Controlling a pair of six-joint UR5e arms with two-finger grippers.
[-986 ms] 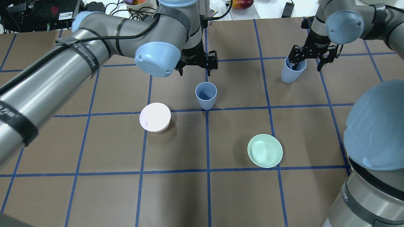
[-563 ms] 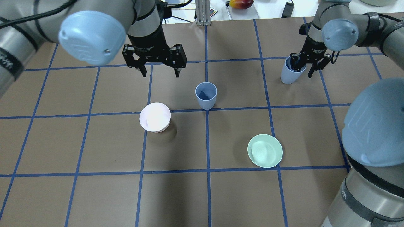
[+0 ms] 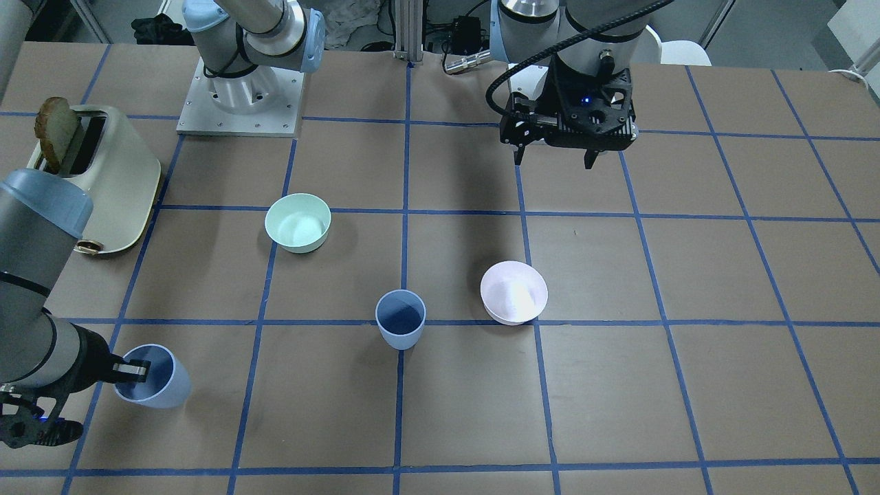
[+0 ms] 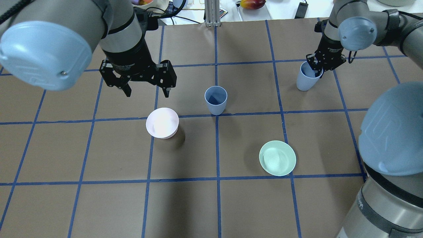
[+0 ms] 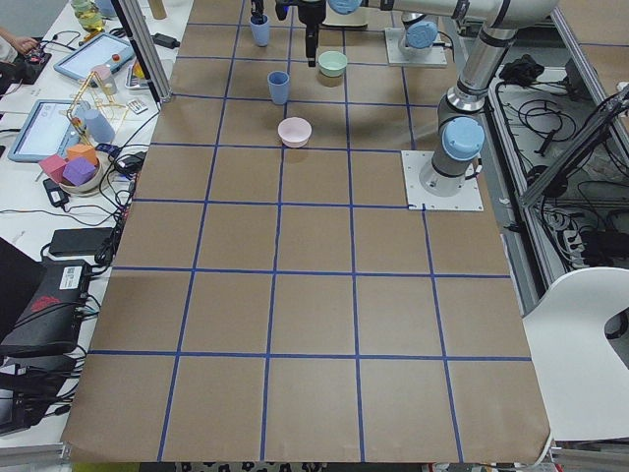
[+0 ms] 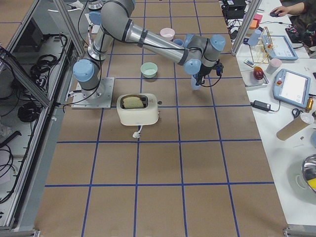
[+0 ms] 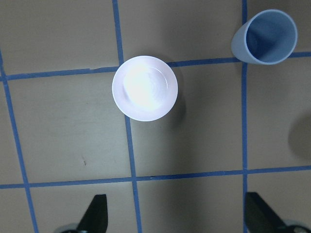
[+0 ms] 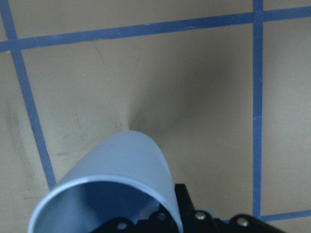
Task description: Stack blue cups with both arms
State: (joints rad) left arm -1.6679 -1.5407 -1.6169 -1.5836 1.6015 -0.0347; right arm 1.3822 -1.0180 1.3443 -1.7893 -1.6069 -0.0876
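One blue cup [image 4: 215, 99] stands upright near the table's middle and also shows in the front view [image 3: 400, 320] and in the left wrist view [image 7: 265, 36]. The second blue cup [image 4: 304, 80] is at the far right, tilted, with my right gripper [image 4: 318, 68] shut on its rim, one finger inside; it also shows in the front view [image 3: 152, 378] and the right wrist view [image 8: 114, 179]. My left gripper [image 4: 146, 93] is open and empty, hovering behind the pink bowl and left of the middle cup; its fingertips [image 7: 97, 213] show in the left wrist view.
A pale pink bowl [image 4: 162, 123] sits left of the middle cup. A mint-green bowl [image 4: 277, 158] sits nearer the robot on the right. A toaster [image 3: 113, 182] with a slice of bread stands near the right arm's base.
My left arm swung left and toward the robot, from behind the middle cup to behind the pink bowl, still open. My right gripper closed on the far cup's rim.
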